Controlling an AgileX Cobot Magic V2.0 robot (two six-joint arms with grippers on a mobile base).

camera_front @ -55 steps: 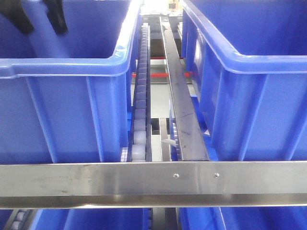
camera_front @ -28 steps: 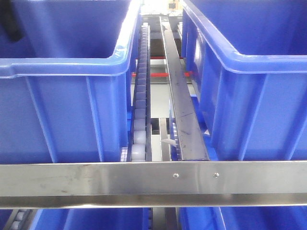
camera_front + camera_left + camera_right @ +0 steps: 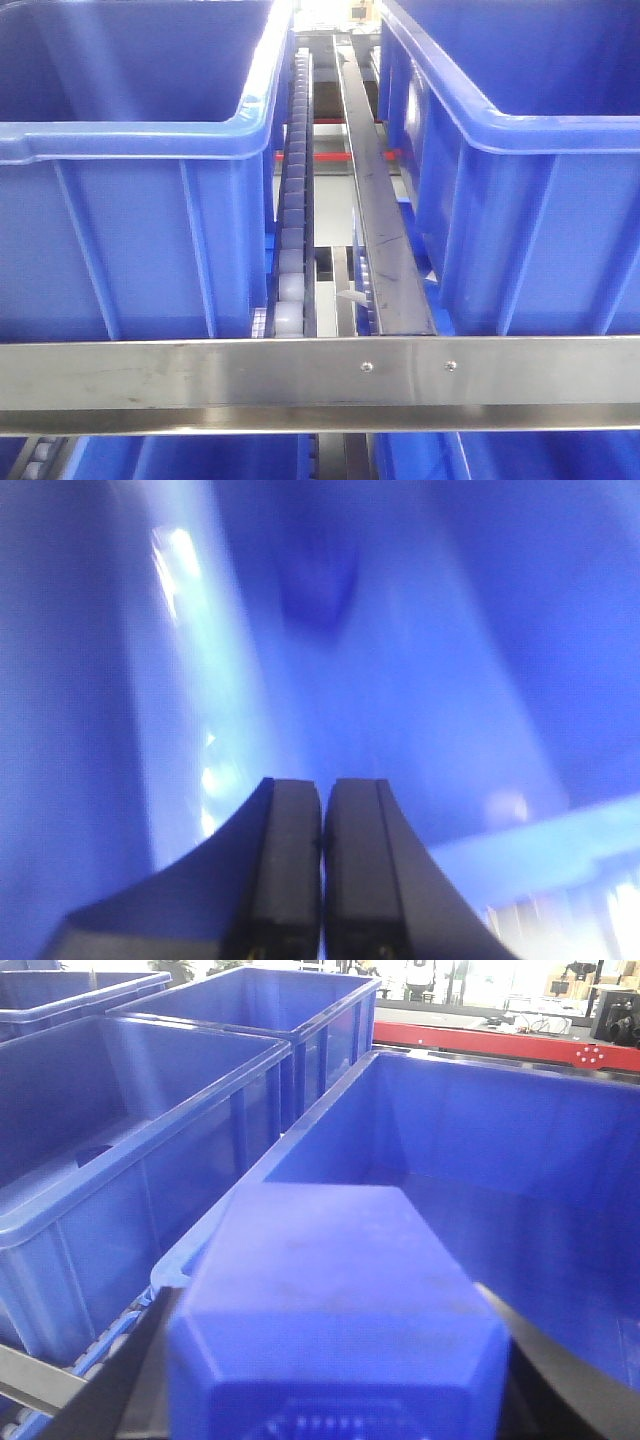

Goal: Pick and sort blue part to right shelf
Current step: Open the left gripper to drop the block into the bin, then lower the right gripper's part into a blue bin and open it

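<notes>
The blue part [image 3: 330, 1250], a blocky piece with bevelled corners, fills the lower middle of the right wrist view. My right gripper [image 3: 328, 1295] is shut on it, a dark finger on each side. The part hangs over the near rim of a large blue bin [image 3: 500, 1150]. In the front view the right shelf [image 3: 300, 370] shows its steel front rail with two screws, a roller track [image 3: 292, 230] and a divider strip [image 3: 375, 220]. My left gripper [image 3: 322, 792] is shut on nothing, inside a blurred blue bin. Neither gripper shows in the front view.
Two large blue bins [image 3: 130, 140] [image 3: 520, 130] flank the tracks on the shelf. In the right wrist view two more blue bins [image 3: 120, 1090] [image 3: 270, 1000] stand to the left, and a red machine frame [image 3: 480, 1040] runs behind.
The black fingers seen at the top left of the front view slid out to the left and are gone from that view now.
</notes>
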